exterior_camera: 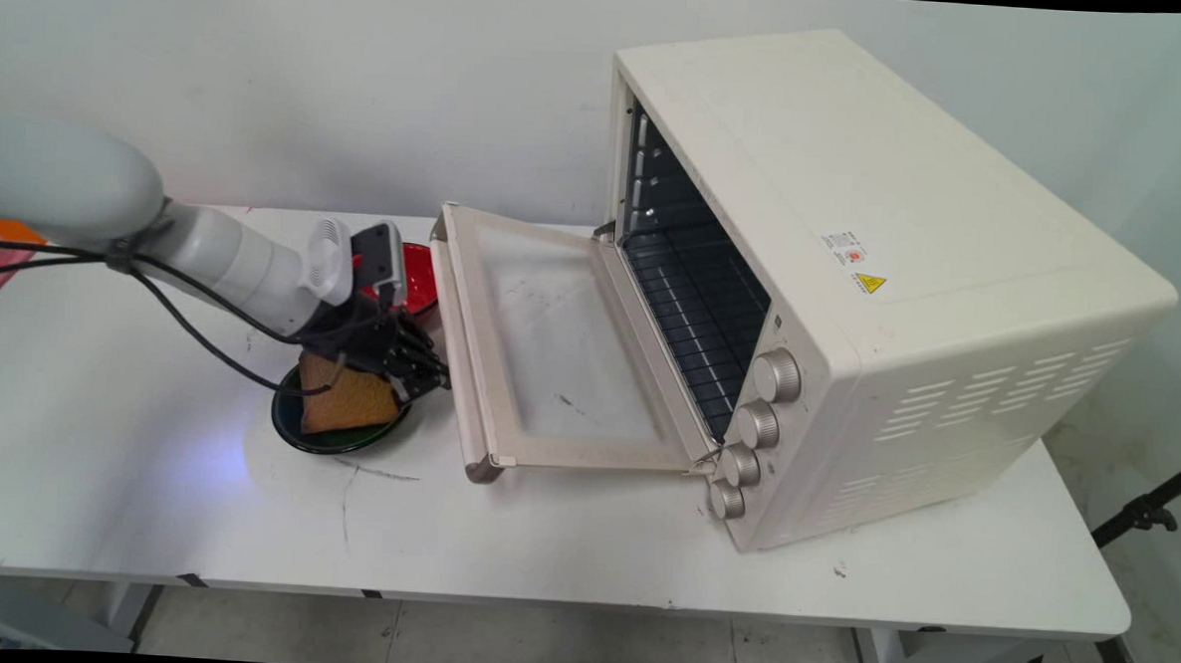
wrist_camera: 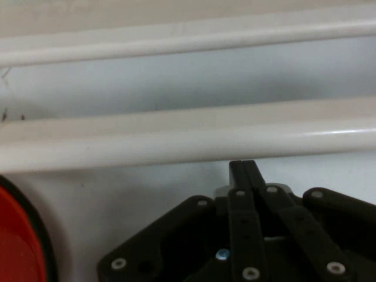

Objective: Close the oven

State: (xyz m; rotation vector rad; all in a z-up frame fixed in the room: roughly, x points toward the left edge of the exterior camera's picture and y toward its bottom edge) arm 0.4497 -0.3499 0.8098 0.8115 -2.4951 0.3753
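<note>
My gripper hangs low over the table, just left of the open door of the cream toaster oven. In the hand view the two fingers are pressed together with nothing between them, the gripper pointing at the door's cream edge bar, close to it but apart. A slice of toast lies on a dark green plate directly beside and below the hand. A red bowl stands behind the hand and shows as a red rim at the hand view's lower left.
The oven door hangs open above the table, hinged at the oven's front. A wire rack sits inside the oven cavity. Several knobs line the oven's front right. Something orange and pink lies at the table's far left edge.
</note>
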